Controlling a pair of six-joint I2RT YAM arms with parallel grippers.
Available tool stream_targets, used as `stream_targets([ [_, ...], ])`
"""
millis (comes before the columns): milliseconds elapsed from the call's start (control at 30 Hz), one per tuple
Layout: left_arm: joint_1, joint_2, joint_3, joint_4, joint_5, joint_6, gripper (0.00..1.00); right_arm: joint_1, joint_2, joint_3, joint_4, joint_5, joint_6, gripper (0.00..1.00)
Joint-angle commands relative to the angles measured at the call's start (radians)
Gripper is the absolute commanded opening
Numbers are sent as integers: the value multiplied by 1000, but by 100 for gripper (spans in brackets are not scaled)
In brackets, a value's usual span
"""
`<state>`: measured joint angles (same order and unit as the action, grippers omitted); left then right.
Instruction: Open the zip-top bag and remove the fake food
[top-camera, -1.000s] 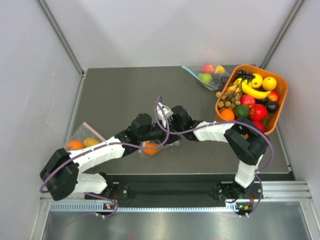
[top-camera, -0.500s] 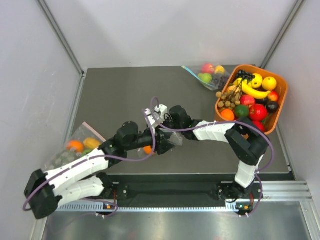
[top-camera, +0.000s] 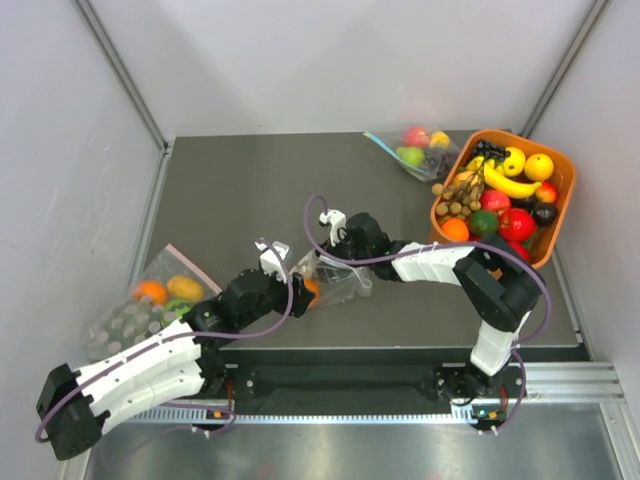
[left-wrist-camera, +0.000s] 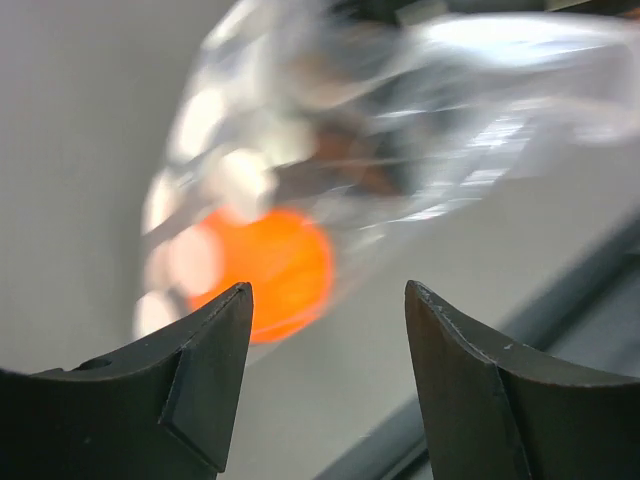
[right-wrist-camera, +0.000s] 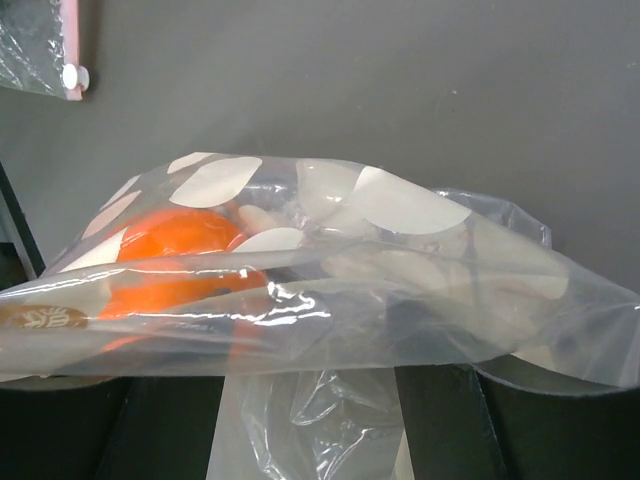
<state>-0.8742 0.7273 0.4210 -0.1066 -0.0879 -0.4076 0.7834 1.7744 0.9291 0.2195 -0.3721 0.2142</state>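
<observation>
Left hand hangs low near the middle of the tabletop, its two dark fingers spread apart and gripping nothing. Just ahead of them, filling the upper half of the left wrist view, lies the zip-top bag, clear plastic printed with white dots. An orange ball shows through its wall at the end nearest these fingers, which do not touch the plastic.

From above, the right hand reaches in from the right and meets the upper edge of the same bag. In the right wrist view the bag stretches across the whole frame and drapes over this hand's fingertips, which are parted, not pinched on the plastic. The orange ball sits at the left there, with pale rounded shapes beside it, too blurred to name.

An orange basket of toy fruit stands at the upper right. Beside it, to the left, lies a clear bag with a blue strip. At the left edge lies a clear bag with a pink edge.
</observation>
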Motion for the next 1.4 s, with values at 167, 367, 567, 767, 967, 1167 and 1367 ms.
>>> stream_targets([
  [167, -5, 175, -28, 33, -138, -74, 57, -12, -66, -24, 23, -14, 4, 63],
  [367, -5, 189, -79, 136, -81, -96, 33, -10, -93, -50, 32, -91, 11, 64],
  [567, -3, 192, -99, 151, -84, -89, 17, -6, -130, -107, 67, -218, 34, 69],
  [767, -3, 245, -102, 197, -64, -86, 12, 33, -122, -122, 98, -228, 47, 71],
  [967, -3, 296, -90, 226, -35, -73, 10, 60, -78, -85, 112, -220, 62, 75],
  [1167, -3, 294, -83, 229, -44, -63, 8, 70, -46, -72, 67, -208, 39, 77],
  [1367, -3, 307, -71, 239, -49, -54, 7, 76, -58, -88, 34, -200, 10, 76],
])
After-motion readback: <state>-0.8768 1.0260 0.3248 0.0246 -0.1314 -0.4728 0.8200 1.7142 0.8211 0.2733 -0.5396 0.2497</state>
